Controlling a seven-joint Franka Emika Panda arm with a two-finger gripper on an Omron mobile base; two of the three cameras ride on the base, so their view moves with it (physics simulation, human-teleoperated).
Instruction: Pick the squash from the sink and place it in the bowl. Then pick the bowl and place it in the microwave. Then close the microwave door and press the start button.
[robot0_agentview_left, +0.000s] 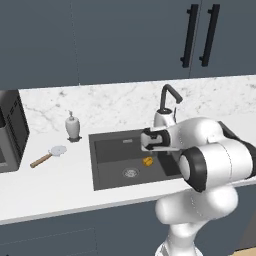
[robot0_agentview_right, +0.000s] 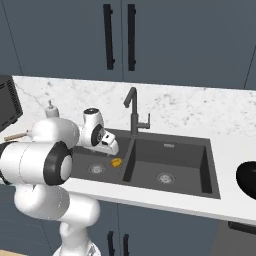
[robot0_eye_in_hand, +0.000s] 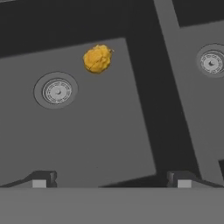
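Observation:
The squash (robot0_agentview_left: 147, 161), a small yellow-orange lump, lies on the floor of the left basin of the dark grey sink (robot0_agentview_left: 112, 150), beside the round drain (robot0_agentview_left: 130, 173). My gripper (robot0_eye_in_hand: 111, 180) hovers above this basin, open and holding nothing. In the hand view the squash (robot0_eye_in_hand: 97, 58) sits well ahead of the fingertips (robot0_eye_in_hand: 39, 180), up and a little left of centre. From the right base view the hand (robot0_agentview_right: 106, 142) hangs just left of the squash (robot0_agentview_right: 116, 162). The glossy black bowl (robot0_agentview_right: 248, 180) rests on the counter right of the sink (robot0_agentview_right: 175, 150). The microwave is partly in view at the left edge of both base views.
A dark gooseneck faucet (robot0_agentview_left: 168, 98) rises behind the sink divider. On the counter to the left stand a soap dispenser (robot0_agentview_left: 73, 126), a wooden-handled tool (robot0_agentview_left: 48, 156) and a black box appliance (robot0_agentview_left: 10, 132). Dark cabinets with black handles (robot0_agentview_left: 200, 35) hang above.

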